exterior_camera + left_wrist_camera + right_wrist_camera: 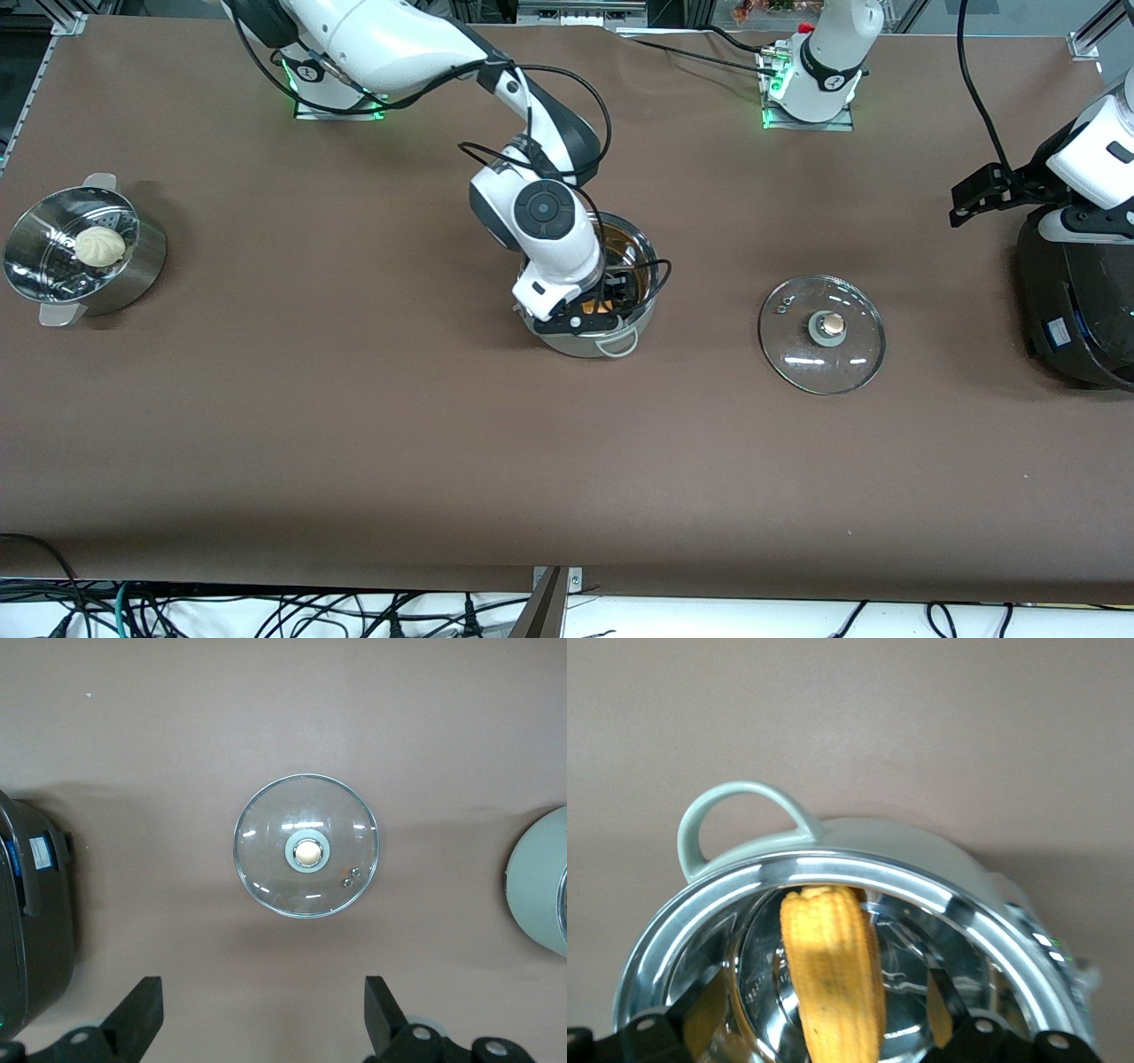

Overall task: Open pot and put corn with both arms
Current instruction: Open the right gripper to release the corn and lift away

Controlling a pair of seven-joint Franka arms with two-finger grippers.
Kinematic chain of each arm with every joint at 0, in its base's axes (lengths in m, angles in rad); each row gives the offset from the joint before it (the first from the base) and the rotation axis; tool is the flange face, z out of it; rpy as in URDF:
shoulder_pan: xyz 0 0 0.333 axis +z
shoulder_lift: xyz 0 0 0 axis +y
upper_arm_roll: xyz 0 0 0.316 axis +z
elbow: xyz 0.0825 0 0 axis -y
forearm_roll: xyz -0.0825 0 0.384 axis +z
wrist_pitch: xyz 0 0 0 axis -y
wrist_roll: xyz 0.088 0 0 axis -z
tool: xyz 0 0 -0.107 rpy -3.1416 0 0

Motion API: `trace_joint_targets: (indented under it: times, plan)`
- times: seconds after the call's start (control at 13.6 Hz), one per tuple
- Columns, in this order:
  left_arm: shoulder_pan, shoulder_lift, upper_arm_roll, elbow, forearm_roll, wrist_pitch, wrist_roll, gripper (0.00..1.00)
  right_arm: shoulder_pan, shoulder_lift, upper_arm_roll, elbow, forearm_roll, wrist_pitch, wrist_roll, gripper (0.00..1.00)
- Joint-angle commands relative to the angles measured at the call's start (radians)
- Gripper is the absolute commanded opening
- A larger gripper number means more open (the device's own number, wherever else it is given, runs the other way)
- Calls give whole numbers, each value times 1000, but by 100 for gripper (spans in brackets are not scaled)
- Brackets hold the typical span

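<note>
Two white jointed arms work over a brown worktop (354, 461), with the shiny round stainless-steel pot (592, 338) at mid-worktop as landmark. The pot stands open. Its clear glass lid with brass-coloured knob (822, 334) lies flat on the worktop beside the pot, toward the left arm's end and apart from it.

The right claw (601, 304) reaches down into the pot's mouth. In the right wrist view the yellow-orange corn cob (831, 979) sits between the two black fingers (946, 1005), inside the pot's rim, tip pointing toward the loop handle (740, 826); the fingers are wide open and do not press on the cob.

The left claw (264, 1014) waits in the air toward the left arm's end from the pot, fingers spread wide and holding nothing, with the glass lid in its wrist view. A large black rice cooker (1076, 292) stands at that end. A steel steamer bowl (84, 252) holding a round white bun (98, 245) stands at the right arm's end, well apart from the pot.
</note>
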Motion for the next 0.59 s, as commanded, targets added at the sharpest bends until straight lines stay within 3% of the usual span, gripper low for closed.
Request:
trace_joint_targets:
  times: [0.0, 0.22, 0.51]
  plan:
    - [10, -1, -7, 10, -5, -10, 5, 100, -11, -89, -46, -12, -9, -131, -8, 100]
    - [10, -1, -7, 10, -5, -12, 6, 100, -24, -140, -125, -12, 2, -246, -115, 100]
    - [10, -1, -7, 10, -5, -10, 6, 100, -115, -180, -133, -13, 2, -329, -178, 100]
